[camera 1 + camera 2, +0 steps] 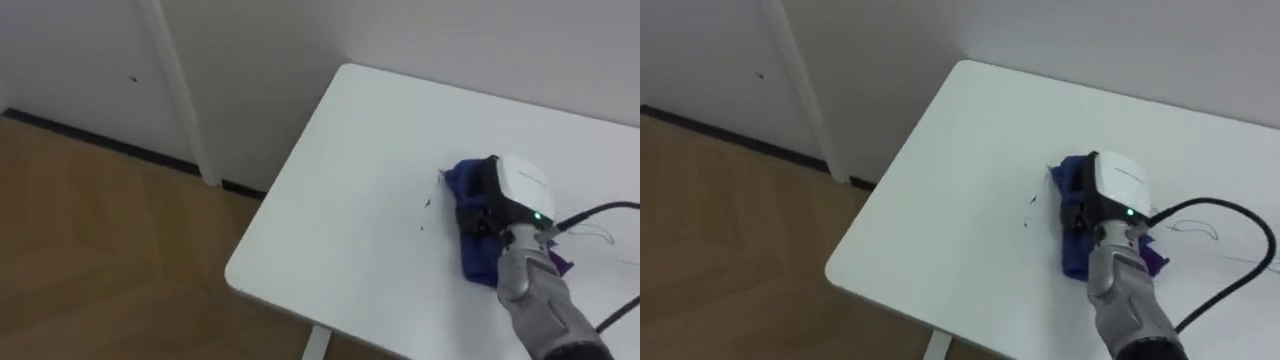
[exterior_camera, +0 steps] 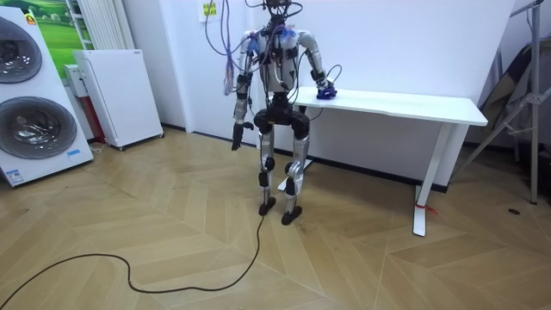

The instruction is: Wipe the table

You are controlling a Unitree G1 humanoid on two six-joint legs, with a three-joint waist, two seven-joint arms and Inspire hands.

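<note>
Cloth (image 1: pixel 477 260) of purple-blue lies bunched on the white table (image 1: pixel 350 200), well in from the table's rounded near-left corner, and your right hand (image 1: pixel 515 195) sits on top of it. The forearm comes up from the lower right, with the wrist over the cloth's near part and the hand's white back shell facing up. You cannot tell whether the hand clasps the cloth or lies flat on it, because the shell covers the underside. Your left hand (image 2: pixel 235 138) hangs at the robot's side, clear of the table, and it is too small in the room view for its state to be read.

From the cloth towards the table's left edge and its far corner you have a broad stretch of bare tabletop. A few dark specks (image 1: pixel 425 207) lie just beside the cloth on that side. The table's far edge runs along the wall (image 1: pixel 420 40), and past its left and near edges the wooden floor (image 1: pixel 90 230) lies below. In the room view the robot stands upright at the table's end on the room view's left.

Much of the cloth is hidden under the hand. The table is cut off at the right edge of the eye views, where a thin faint squiggle (image 1: pixel 598 235) is hard to make out.
</note>
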